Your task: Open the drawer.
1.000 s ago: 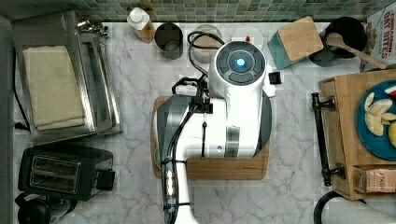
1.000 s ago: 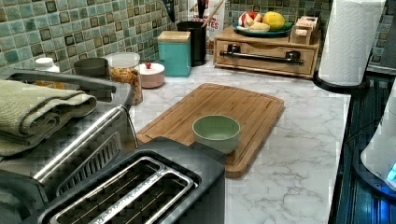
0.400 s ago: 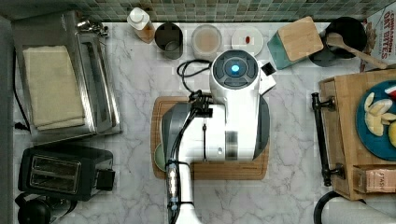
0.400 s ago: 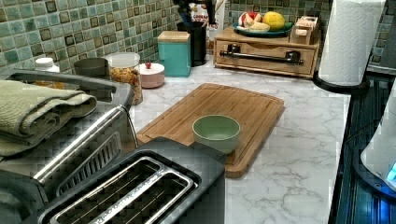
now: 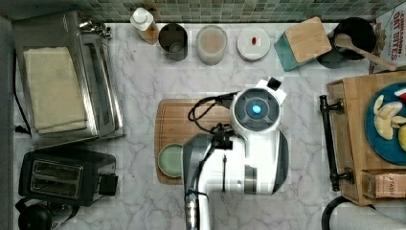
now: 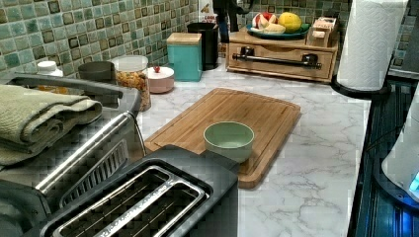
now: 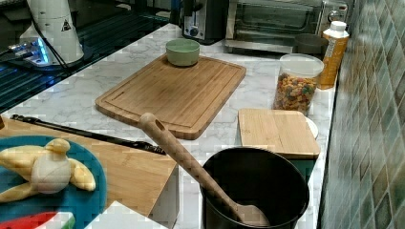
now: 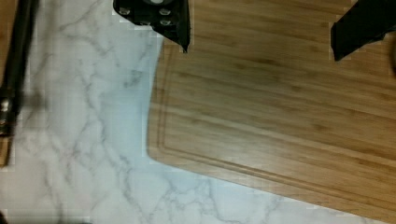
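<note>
Drawer (image 5: 345, 139): far right of the top view, set in a light-wood box; front face points toward the top view's left. Long black bar handle (image 5: 331, 142) runs top to bottom along that front, on two black posts. The drawer front sits flush with the box, so it is shut. In the left view the drawer (image 6: 281, 60) is at upper centre-right, handle (image 6: 274, 59) horizontal across the front, long axis left to right. In the right view the handle (image 7: 86, 133) crosses the lower left as a thin black bar. In the wrist view the handle (image 8: 16, 65) is at the far left edge, over the marble counter (image 8: 84, 154).

On top of the box: a teal plate (image 5: 389, 125) with cut fruit, and a small carton (image 5: 383, 184) at the top view's lower right; its print reads roughly "STASH". A box (image 5: 392, 36) at the top view's upper right corner reads "...BITES"; the rest is cut off.

Arm: white body (image 5: 249, 148) at centre of the top view, over the right part of the cutting board (image 5: 177, 129). A green bowl (image 5: 170, 160) sits at the board's lower left corner in the top view. Gripper (image 8: 261, 30): two black fingers (image 8: 175, 23) at the upper edge of the wrist view, spread wide apart with nothing between them, over the board's end nearest the handle. Gripper well apart from the handle.

Teal bamboo-lidded box (image 5: 304, 43) stands on the counter at the top view's upper right, just beside a black pot (image 5: 352, 38) holding a wooden spoon (image 5: 366, 50).
</note>
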